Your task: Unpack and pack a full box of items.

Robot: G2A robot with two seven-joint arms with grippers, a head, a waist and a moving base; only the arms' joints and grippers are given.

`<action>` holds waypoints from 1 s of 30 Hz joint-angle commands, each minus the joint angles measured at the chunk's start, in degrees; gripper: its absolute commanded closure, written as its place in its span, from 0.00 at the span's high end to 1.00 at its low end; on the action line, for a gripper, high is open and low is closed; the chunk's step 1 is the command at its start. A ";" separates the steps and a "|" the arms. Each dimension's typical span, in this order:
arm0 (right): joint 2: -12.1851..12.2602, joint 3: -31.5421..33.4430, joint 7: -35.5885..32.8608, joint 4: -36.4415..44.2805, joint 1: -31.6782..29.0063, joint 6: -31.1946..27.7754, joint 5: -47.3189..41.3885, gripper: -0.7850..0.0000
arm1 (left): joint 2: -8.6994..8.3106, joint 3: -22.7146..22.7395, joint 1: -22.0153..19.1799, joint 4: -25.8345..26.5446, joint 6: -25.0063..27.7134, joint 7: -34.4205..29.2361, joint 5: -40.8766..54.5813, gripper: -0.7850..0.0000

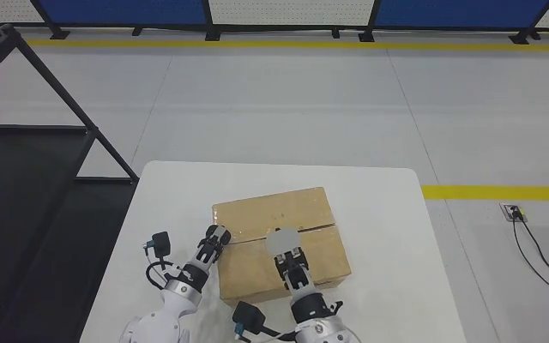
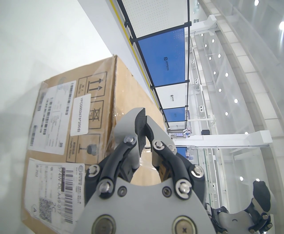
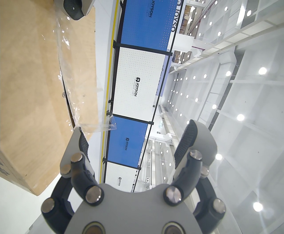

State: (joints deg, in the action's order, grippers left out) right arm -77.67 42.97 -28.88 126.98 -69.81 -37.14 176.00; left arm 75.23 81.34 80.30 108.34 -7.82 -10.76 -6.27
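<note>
Overhead, the cardboard box [image 1: 274, 214] is sitting near the middle of the white table [image 1: 386, 283], its top flaps lying closed with a seam running across them. The left gripper [image 1: 217, 236] is hanging at the middle of the box's left side, just beside the side wall. The right gripper [image 1: 286, 246] is hovering over the box's top, on the near side of the seam. Beyond the far side of the box, well apart from it, a yellow floor line [image 1: 257, 43] is running along a fence of blue and white panels [image 1: 120, 10].

From the left wrist, the left gripper [image 2: 143, 124] is showing its two dark pads pressed together with nothing between them, so it is clenched on empty air. It is pointing along the box [image 2: 124, 88], close to the top edge of the side wall. The box's side wall is carrying several white labels [image 2: 55, 119] and printed handling symbols [image 2: 96, 86]. Farther off, over the box's top, part of the right gripper [image 2: 261, 195] is peeking in.

From the right wrist, the right gripper [image 3: 135, 144] is standing spread wide, gripping nothing. One finger is lying right at the box [image 3: 33, 88], where the top meets its edge; whether it is touching I cannot tell. The other finger is standing clear of the box. Crinkled clear tape [image 3: 66, 66] is running along the seam in the box's top and is lifting loose at the edge. At the seam's far end, a fingertip of the left gripper [image 3: 73, 6] is showing.
</note>
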 commanded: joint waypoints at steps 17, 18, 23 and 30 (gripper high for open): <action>2.59 -0.91 -0.64 1.99 -0.95 3.55 0.00 1.00 | -0.03 -0.18 -0.74 -0.80 -0.27 -0.32 0.03 0.00; 2.79 -0.88 -0.67 2.15 -1.18 3.63 0.00 1.00 | -0.02 -0.22 -0.78 -0.85 -0.33 -0.31 0.05 0.00; 3.76 -0.22 -1.04 2.96 -3.25 4.77 0.00 1.00 | -0.03 -0.30 -1.00 -1.15 -0.25 -0.40 0.02 0.00; 5.20 0.53 -0.11 4.54 -5.75 7.59 0.00 1.00 | -0.03 -0.37 -1.30 -1.55 -0.46 -0.43 0.10 0.00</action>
State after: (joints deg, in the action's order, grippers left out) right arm -72.69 43.44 -29.13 131.40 -75.38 -29.95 176.00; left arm 75.20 81.00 79.03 106.84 -8.27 -11.19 -6.18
